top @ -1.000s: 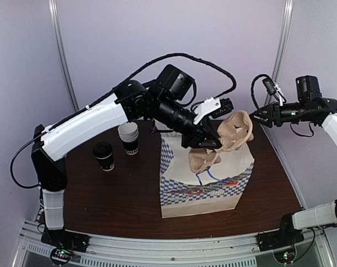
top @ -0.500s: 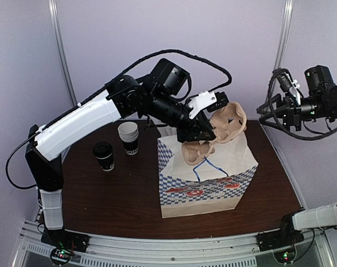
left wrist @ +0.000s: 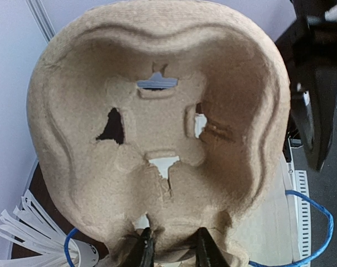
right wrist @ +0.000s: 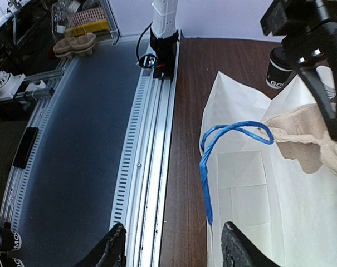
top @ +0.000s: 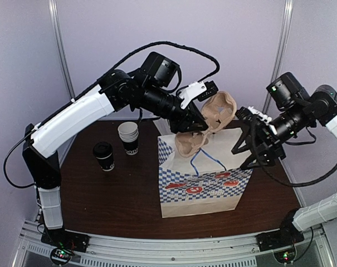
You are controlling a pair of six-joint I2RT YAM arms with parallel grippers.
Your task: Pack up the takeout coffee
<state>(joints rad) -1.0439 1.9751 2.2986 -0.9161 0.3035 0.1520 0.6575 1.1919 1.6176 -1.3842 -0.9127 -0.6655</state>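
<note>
Takeout coffee [top: 103,156] is seen on the desk [top: 112,194] beside the stack of lidless cups [top: 128,138], well apart from the paper bag [top: 204,192]. A pulp cup carrier [left wrist: 157,122] is pinched by the left fingers [left wrist: 146,251] above the bag's mouth; the right fingers [right wrist: 115,249] are spread near its rim. Bagging the carrier is judged the step in hand; a reach of the right gripper toward the carrier and blue handle is called for.

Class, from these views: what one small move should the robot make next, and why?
Probably move the right gripper left a little, toward the pulp cup carrier and the paper bag's blue handle, keeping the left gripper still. The carrier hangs tilted over the bag's open mouth, and the open right gripper hovers beside the bag's right edge, holding nothing.
</note>
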